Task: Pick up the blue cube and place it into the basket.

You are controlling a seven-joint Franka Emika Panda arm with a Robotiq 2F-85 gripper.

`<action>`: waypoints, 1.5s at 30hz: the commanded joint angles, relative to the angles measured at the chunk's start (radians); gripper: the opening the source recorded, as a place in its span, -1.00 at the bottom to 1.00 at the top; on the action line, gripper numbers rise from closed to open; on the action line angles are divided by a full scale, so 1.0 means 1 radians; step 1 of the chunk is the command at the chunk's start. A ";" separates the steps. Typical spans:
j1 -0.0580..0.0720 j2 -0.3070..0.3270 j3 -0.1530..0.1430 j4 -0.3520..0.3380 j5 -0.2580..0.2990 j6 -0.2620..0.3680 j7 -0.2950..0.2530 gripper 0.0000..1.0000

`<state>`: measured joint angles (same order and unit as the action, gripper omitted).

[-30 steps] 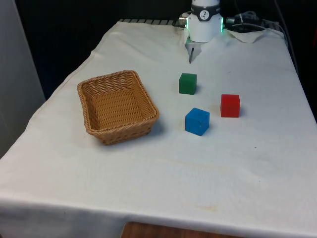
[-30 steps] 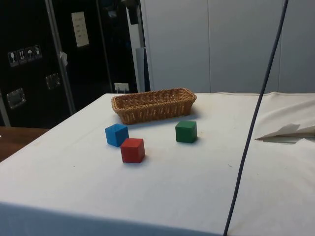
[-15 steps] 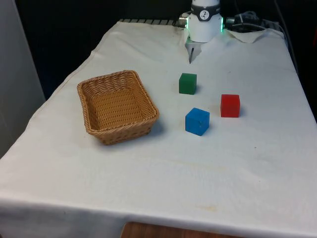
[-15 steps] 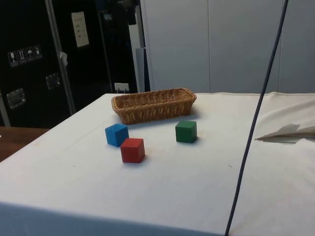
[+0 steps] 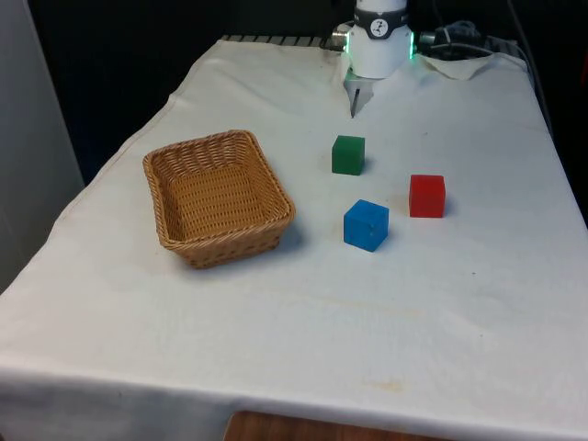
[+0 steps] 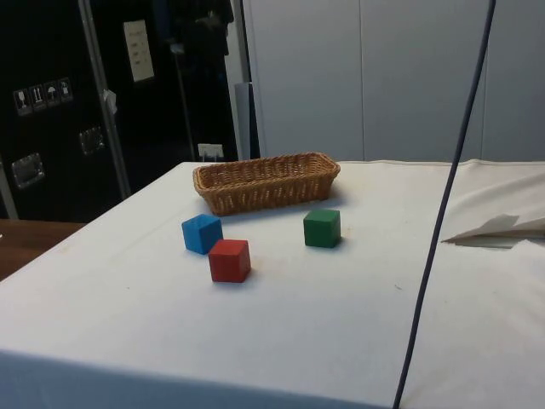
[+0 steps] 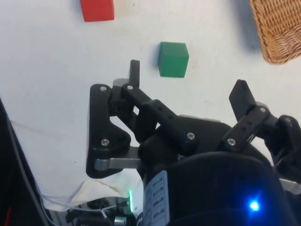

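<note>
Your gripper (image 7: pixel 188 87) is hanging with its fingers spread wide and holding nothing, high above the green cube (image 7: pixel 173 59). The blue cube (image 5: pixel 366 224) is sitting on the bench (image 5: pixel 441 312), near the wicker basket (image 5: pixel 218 196) on the front view's left and the red cube (image 5: pixel 427 196) on its right.

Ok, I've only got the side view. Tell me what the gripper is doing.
Observer: In the wrist view the gripper is open and holds nothing.
Operator: Say what's in front of it.
Observer: The green cube lies on the cloth beyond the fingertips, untouched.
Operator: Check inside the basket.
Observer: In the front view the basket has nothing in it.
</note>
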<state>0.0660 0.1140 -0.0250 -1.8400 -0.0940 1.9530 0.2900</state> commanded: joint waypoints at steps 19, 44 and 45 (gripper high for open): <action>-0.001 0.081 0.004 -0.002 0.010 0.088 0.116 1.00; 0.006 0.205 0.031 0.034 0.003 0.167 0.209 1.00; 0.007 0.215 0.032 0.039 0.001 0.171 0.215 1.00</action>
<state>0.0680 0.3240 0.0090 -1.8030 -0.0870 2.1200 0.4940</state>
